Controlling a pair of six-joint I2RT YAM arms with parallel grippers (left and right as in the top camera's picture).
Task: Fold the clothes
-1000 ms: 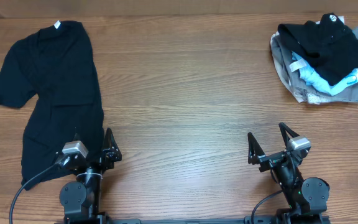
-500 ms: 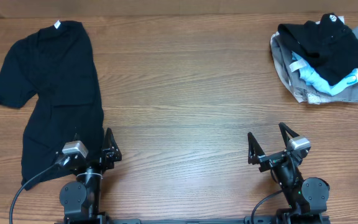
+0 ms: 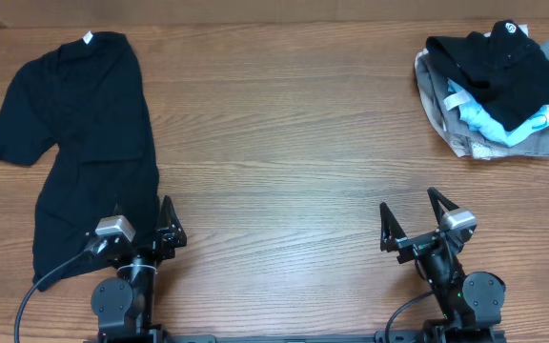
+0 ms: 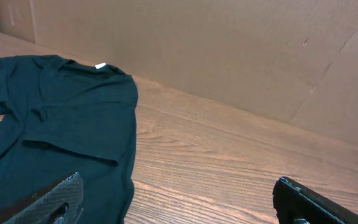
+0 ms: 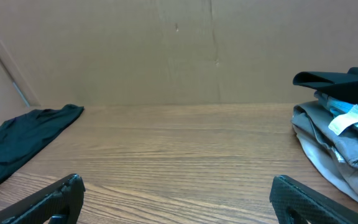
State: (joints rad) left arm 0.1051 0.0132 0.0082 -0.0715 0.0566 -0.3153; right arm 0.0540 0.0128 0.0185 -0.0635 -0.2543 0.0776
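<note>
Not much is done yet, by the look of it. One black shirt is spread loosely over the far-left part of the bench, white neck tag toward the bench's far edge, one sleeve sticking out to the left. It's rumpled and the other sleeve is folded in over the body.

A pile of clothes is heaped at the bench's far-right corner, with a black piece on top and grey and light-blue stuff under it. It looks bunched rather than neatly folded, so that's probably left to do too.

The left fingers are spread wide apart at the bench's near edge, with nothing held. One of them is seen over the shirt's bottom hem from above, but whether cloth is actually touched can't be told. The right fingers are spread just as wide over bare bench, nothing gripped or touched.
</note>
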